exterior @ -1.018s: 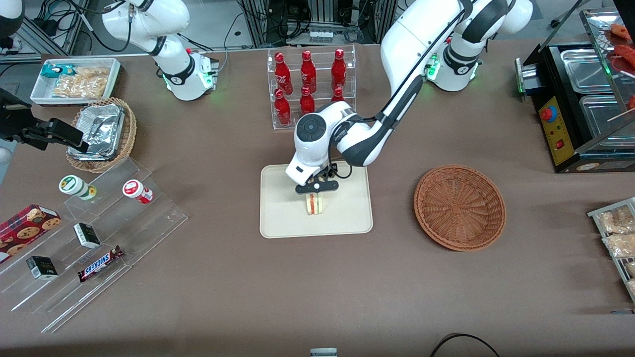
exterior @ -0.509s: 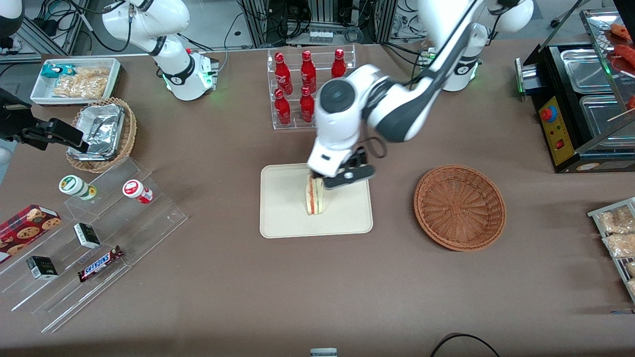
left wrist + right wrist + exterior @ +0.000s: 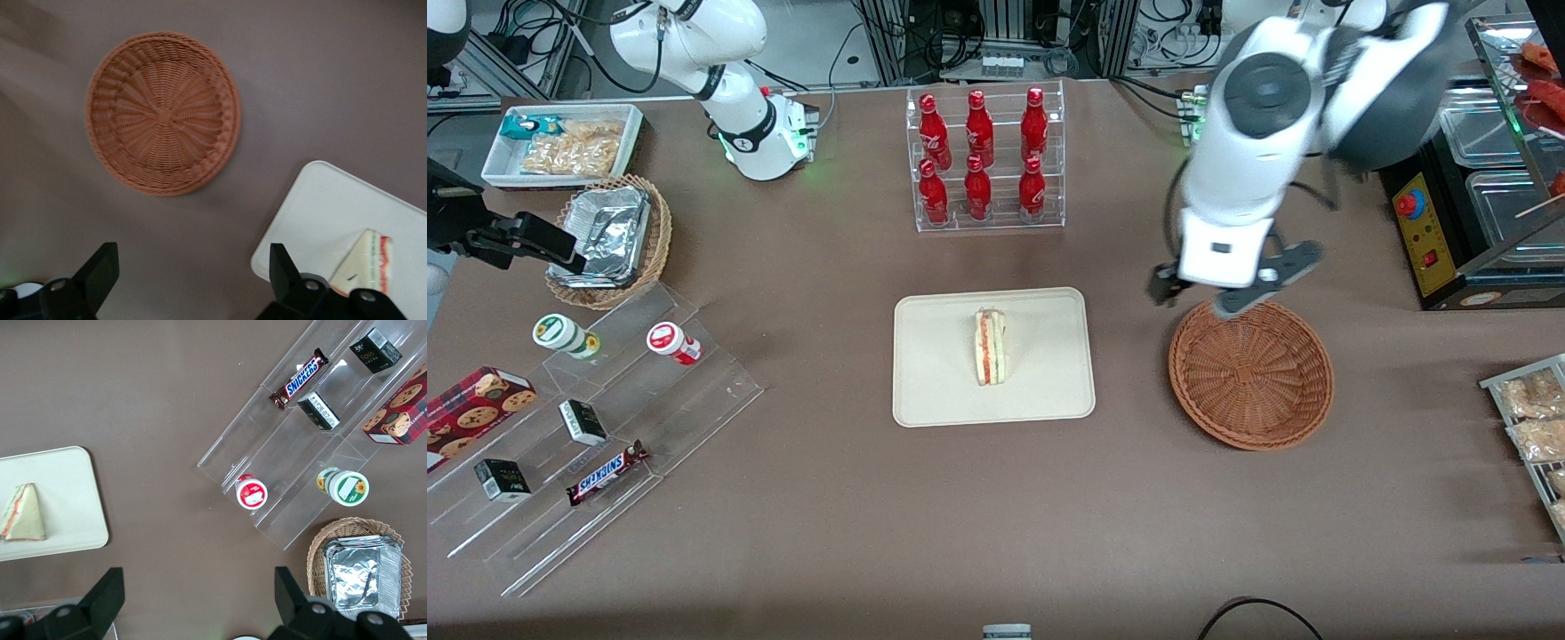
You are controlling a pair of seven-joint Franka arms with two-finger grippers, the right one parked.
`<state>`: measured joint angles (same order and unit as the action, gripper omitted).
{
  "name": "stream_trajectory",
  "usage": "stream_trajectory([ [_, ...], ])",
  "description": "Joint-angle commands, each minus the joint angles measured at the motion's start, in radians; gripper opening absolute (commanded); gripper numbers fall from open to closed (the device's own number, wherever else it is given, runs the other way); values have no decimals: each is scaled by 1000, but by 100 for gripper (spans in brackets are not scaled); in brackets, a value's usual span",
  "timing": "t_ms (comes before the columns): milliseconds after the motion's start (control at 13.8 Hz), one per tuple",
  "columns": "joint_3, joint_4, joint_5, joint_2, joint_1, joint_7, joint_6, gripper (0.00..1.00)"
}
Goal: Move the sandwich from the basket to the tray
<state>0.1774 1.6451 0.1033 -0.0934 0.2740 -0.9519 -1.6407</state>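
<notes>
Sandwich [image 3: 991, 347] now sits alone on the tray [image 3: 934, 391]; the gripper [image 3: 1234, 292] has lifted away toward 3 o'clock, spread wide and empty, probably hovering over the basket [image 3: 1254, 378] rim.

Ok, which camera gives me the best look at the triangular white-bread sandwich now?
The front view: the triangular white-bread sandwich shows whole on the cream rectangular tray. The right wrist view shows it at the picture's edge; the left wrist view partly hides it. The open gripper hangs above the reddish-brown wicker basket.
</notes>
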Motion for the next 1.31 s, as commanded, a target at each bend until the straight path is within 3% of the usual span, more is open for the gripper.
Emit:
stream_trajectory([
  [0, 10, 33, -66, 67, -116, 221, 88, 100],
  [509, 10, 38, -86, 158, -370, 778, 188, 100],
  [1236, 22, -41, -83, 120, -369, 858, 160, 100],
])
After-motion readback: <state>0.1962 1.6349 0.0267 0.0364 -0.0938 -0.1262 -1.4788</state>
